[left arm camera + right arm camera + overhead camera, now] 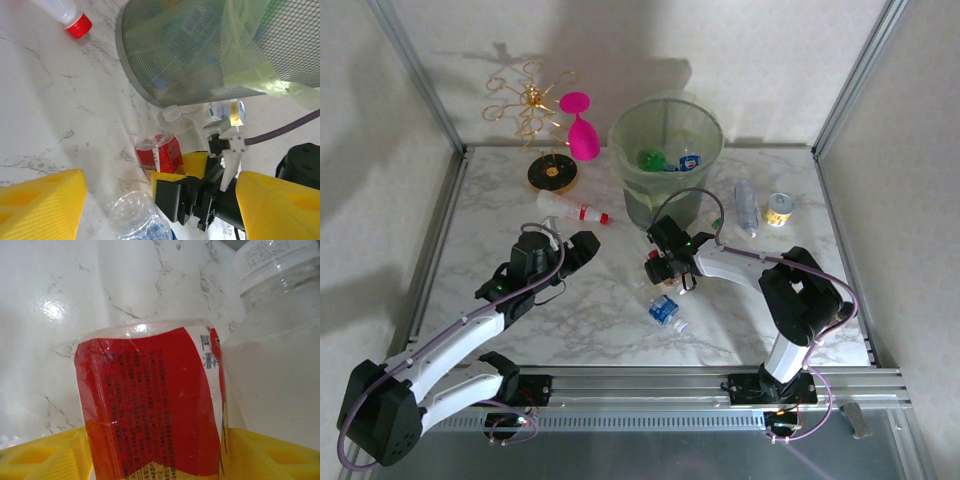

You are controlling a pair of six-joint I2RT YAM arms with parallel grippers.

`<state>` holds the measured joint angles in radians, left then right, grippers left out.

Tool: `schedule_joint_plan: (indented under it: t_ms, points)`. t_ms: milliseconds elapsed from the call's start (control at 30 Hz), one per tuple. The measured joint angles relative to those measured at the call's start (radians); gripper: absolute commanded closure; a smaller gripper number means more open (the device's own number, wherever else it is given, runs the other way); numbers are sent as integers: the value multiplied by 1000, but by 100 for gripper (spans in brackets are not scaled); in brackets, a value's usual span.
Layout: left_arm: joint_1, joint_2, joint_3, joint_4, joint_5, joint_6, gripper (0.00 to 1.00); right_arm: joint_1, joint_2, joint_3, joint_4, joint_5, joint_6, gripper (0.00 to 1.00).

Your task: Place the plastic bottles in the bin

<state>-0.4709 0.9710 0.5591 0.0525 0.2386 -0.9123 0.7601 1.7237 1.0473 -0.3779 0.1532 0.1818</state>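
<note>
The bin (665, 150) stands at the back centre, with a green and a blue-labelled bottle lying inside. My right gripper (662, 268) is low in front of the bin, its yellow fingers (40, 455) lying against both sides of a red-labelled bottle (150, 405), also seen from the left wrist as the red-labelled bottle (162, 152). A clear white-capped bottle (280, 340) lies right beside it. A blue-labelled bottle (665, 312) lies nearer me. My left gripper (582, 250) is open and holds nothing, pointing toward the right one. A red-capped bottle (570, 208) and a clear bottle (746, 205) lie on the marble.
A yellow-labelled can (779, 208) stands right of the clear bottle. A pink goblet (582, 135) and a gold wire rack (532, 100) on a black base stand left of the bin. Metal frame rails (435, 230) border the table.
</note>
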Motion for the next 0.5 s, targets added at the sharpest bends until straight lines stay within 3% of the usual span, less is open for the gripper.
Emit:
schedule_joint_plan:
  t_ms: [333, 500]
  points:
    - [0, -27, 20, -21, -16, 22, 22, 0, 1, 0, 0, -10, 0, 26]
    - [-3, -28, 22, -30, -19, 23, 22, 0, 10, 0, 1, -19, 1, 33]
